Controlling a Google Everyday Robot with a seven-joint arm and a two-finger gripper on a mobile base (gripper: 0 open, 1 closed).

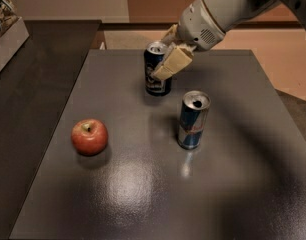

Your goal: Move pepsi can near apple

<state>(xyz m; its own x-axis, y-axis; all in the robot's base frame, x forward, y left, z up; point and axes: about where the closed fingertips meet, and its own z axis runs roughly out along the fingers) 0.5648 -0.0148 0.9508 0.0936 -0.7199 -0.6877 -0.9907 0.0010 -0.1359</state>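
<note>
Tan floor and wall are seen behind a dark grey glossy desk (143, 199). A white robot arm (228, 6) is seen at upper right. Its beige-fingered hand (163, 55) is clamped on the short navy, silver-topped pepsi can (154, 86). The can is held upright, long axis vertical, at rear centre; desk contact cannot be confirmed. A taller blue-and-silver can (193, 120) is stood near, front-right. The round red apple (89, 136) is located front-left of the hand, well apart. That diagonal is judged unobstructed.
</note>
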